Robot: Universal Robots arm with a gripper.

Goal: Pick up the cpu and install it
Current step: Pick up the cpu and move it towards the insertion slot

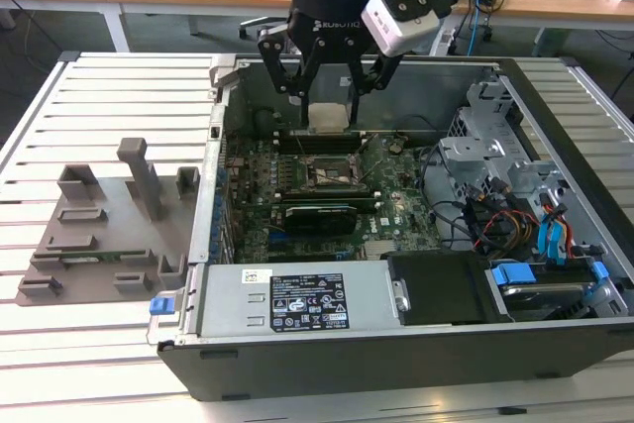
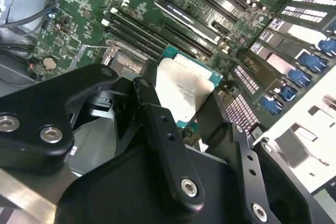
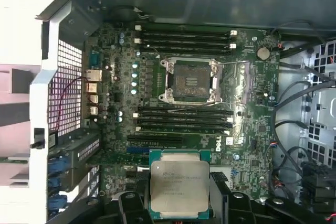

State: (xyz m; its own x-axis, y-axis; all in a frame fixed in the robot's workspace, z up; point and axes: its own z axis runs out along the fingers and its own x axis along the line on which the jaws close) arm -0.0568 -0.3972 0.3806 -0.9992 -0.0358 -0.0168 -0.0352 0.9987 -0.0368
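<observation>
fingers [image 2: 163, 129]: closed on two sides of the cpu [image 3: 178, 190], holding it flat.
cpu: in the air over the board [image 3: 252, 103], metal top facing the wrist.
socket [image 3: 191, 80]: open and bare, near but not right under the cpu; slots [image 3: 184, 121] lie between.
room: open case [image 1: 396, 364] on a slat bench [image 1: 129, 86], walls and wires [image 1: 495, 220] close by.
</observation>
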